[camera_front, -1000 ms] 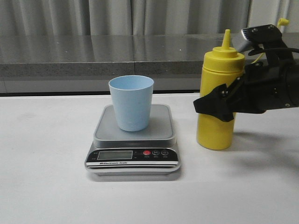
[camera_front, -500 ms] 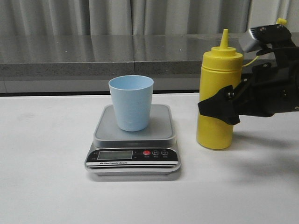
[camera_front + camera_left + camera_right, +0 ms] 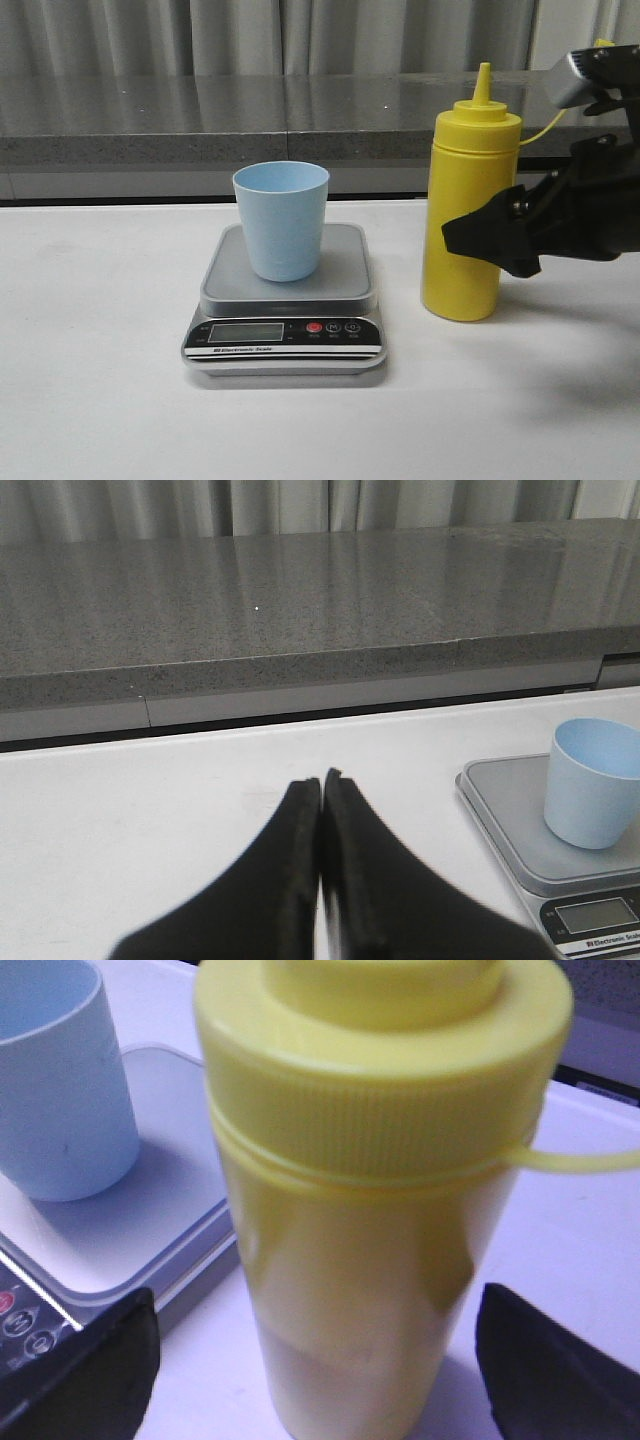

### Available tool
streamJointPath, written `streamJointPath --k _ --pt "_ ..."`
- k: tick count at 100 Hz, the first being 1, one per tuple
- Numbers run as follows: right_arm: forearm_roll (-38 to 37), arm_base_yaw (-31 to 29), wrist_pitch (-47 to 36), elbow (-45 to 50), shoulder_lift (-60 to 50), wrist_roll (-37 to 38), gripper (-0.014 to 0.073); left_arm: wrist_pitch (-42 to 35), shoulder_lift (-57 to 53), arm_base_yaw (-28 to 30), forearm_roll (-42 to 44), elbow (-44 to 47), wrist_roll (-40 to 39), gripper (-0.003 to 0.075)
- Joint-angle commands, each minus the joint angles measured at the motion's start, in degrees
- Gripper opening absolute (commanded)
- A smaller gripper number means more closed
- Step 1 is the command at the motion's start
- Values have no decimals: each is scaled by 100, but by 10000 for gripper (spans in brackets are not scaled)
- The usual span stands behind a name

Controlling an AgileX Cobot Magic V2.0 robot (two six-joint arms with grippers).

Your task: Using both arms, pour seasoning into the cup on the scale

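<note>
Right gripper (image 3: 318,1350) astride upright yellow seasoning (image 3: 370,1190)

It looks like a lab or test room. A plain white table (image 3: 100,400) stands before a grey stone ledge (image 3: 200,120) and grey curtains (image 3: 250,35) at 12 o'clock.

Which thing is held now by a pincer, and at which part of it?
Nothing is held. The right pincer stands open on both sides of the yellow bottle without touching it, and the left pincer is shut on nothing.

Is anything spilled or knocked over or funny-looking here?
Nothing stands out. The yellow bottle stands upright on the table, the blue cup sits upright on the scale, and no spill shows. The right pincer is open around the bottle.
</note>
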Motion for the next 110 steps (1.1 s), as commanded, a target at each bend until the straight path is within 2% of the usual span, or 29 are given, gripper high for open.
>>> streamJointPath --k 1,35,54,110 --pt "160 -32 -436 29 -339 -159 638 -468 37 27 -14 -165 2 -18" --pt "521 -32 -464 640 -841 -251 638 -468 37 27 -14 -165 2 -18" --pt "713 -32 -298 1005 -1512 -251 638 -468 37 27 -14 -165 2 -18" --pt "913 -16 2929 1051 -4964 146 637 -468 37 27 -14 -165 2 -18"
